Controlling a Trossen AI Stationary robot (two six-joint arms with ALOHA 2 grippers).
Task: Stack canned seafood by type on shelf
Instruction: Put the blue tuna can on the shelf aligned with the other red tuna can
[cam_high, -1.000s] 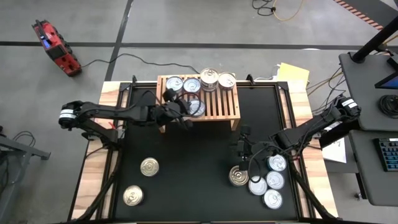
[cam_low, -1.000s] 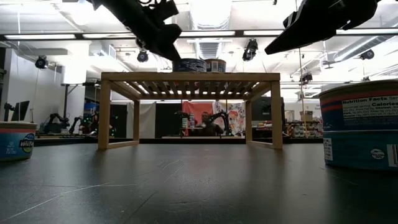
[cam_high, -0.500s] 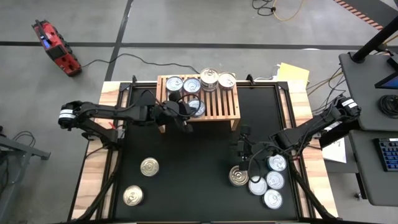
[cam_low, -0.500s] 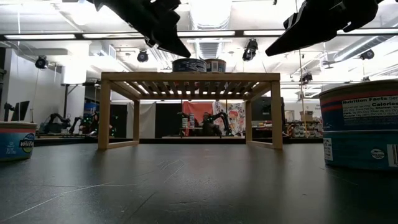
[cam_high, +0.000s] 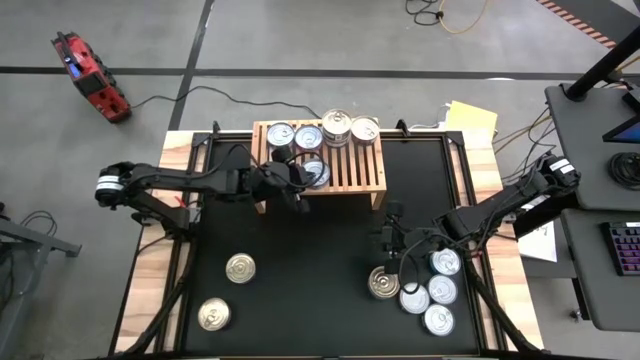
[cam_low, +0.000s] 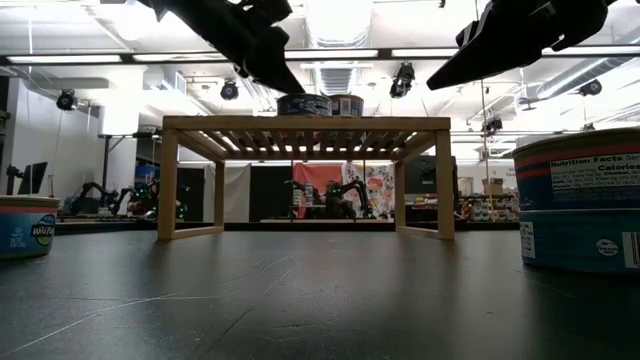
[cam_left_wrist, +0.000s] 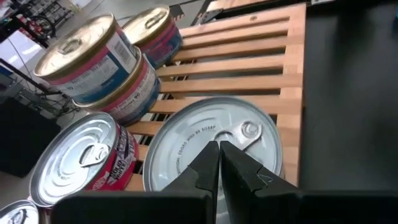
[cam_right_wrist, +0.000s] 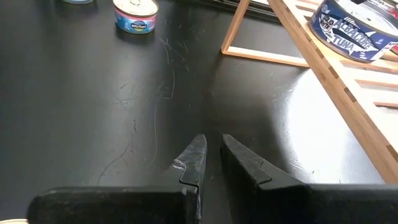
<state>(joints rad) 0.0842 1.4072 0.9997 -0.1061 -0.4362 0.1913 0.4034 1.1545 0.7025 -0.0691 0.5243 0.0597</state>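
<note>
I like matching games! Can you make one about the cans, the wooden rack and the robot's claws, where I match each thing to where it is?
Things:
1. light-wood slatted shelf
2. flat silver tin with a dark blue label
3. left gripper
4. right gripper

Places:
A. above bare black mat, near the cluster of silver tins
B. at the table's far edge
C. lying on the shelf's slats
D. at the shelf's front edge, fingers shut

Pairs: 1-B, 2-C, 3-D, 4-A
</note>
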